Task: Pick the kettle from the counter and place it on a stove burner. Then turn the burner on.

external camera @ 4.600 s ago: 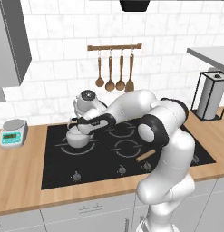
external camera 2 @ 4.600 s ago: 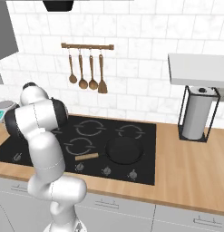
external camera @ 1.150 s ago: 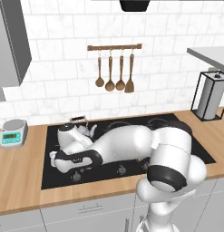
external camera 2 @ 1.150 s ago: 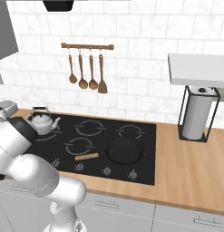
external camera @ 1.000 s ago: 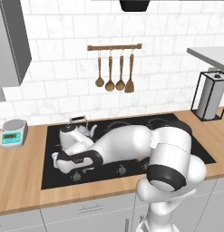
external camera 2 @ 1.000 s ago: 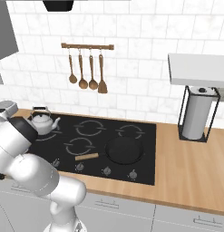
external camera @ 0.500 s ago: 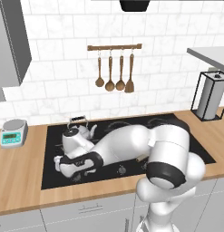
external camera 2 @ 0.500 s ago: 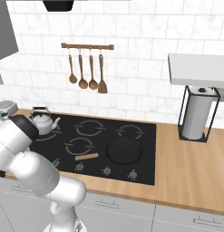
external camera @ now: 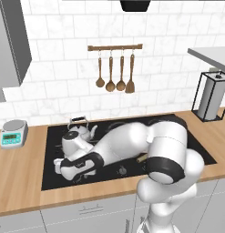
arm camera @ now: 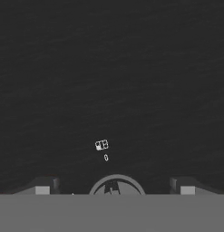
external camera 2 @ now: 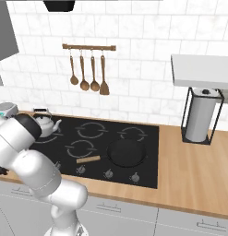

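Right now the small squat silver-grey metal kettle (external camera: 76, 139) with its thin arched dark handle stands on the black glass cooktop (external camera: 202, 154), on the rear left ring near the cooktop's back left corner. The white arm lies low across the glass, its two-finger gripper (external camera: 57, 164) down at the cooktop's front left edge, just in front of the kettle. In the hand view its fingertips (arm camera: 43, 186) sit wide apart, holding nothing, either side of a round control knob (arm camera: 116, 185) below tiny white markings (arm camera: 101, 145). The light-brown wood-grain counter (external camera: 18, 182) surrounds the cooktop.
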{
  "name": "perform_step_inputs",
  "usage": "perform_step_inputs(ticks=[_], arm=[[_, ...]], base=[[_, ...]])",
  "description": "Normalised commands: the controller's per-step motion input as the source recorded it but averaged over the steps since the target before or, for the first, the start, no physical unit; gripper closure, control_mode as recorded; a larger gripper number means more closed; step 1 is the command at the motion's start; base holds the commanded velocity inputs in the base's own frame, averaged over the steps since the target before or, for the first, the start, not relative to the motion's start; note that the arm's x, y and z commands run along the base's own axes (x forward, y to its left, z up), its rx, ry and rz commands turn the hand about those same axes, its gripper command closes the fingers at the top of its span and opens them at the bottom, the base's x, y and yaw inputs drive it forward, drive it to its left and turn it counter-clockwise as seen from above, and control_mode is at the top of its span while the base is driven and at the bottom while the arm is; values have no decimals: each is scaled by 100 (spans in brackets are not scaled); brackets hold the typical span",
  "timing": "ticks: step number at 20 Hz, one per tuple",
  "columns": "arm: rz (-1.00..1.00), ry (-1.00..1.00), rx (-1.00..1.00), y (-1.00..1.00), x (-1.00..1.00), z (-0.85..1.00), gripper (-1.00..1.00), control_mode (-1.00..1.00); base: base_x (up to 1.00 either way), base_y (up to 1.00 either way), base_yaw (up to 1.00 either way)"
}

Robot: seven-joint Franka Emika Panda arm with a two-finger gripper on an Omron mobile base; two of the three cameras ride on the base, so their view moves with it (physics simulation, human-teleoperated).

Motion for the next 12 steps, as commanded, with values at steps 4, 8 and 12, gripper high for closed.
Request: perform_step_inputs(ticks=[4,8,12], arm=[[0,0,0,1,0,0,-100,-100],[0,0,0,0,0,0,100,-100],[0,0,0,0,0,0,100,-100]], base=[[0,0,0],[0,0,0],[0,0,0]])
